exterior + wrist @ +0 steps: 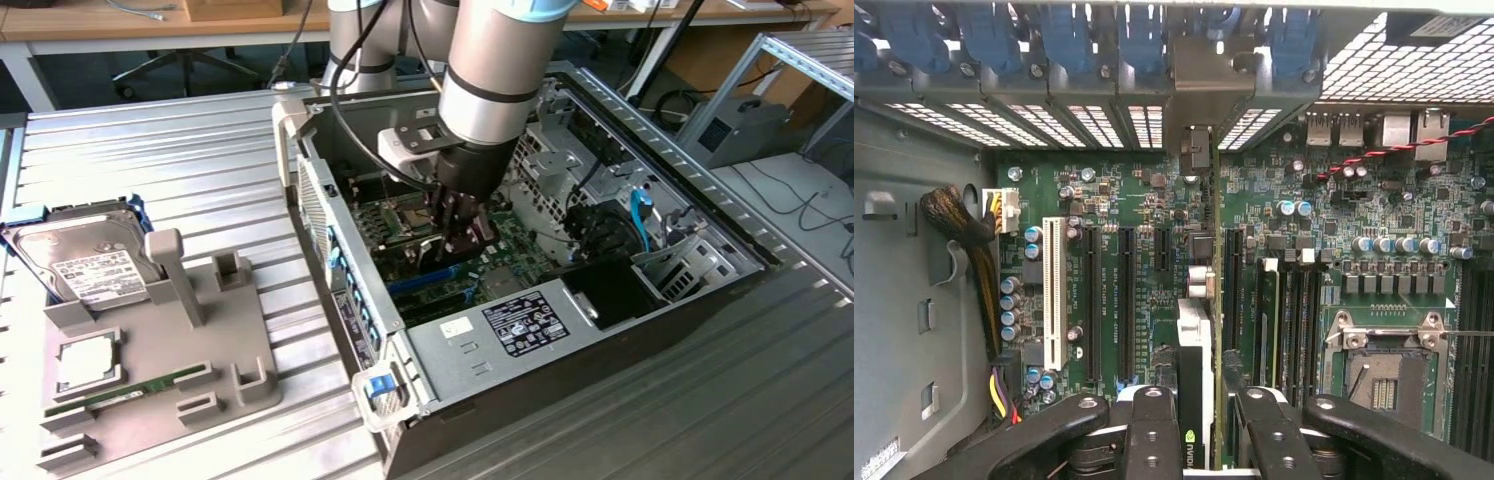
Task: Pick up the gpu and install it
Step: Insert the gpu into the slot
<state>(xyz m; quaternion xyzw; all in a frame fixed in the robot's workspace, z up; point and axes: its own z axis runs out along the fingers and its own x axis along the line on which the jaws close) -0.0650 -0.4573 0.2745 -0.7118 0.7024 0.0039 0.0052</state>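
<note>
In the middle of the exterior view, the gripper (458,240) is hanging inside the open computer case (667,160), its claw clamping the gpu (1194,350) edge-on just above the motherboard (1334,225). Seating it well likely means holding the card upright and lining its edge up with one slot.

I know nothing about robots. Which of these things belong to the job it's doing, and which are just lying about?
Part of the job: the gripper, closed on the gpu; the motherboard beneath it; the open computer case.
Just lying about: the hard drive; the CPU chip; the RAM stick; the grey holder, all outside the case.
</note>
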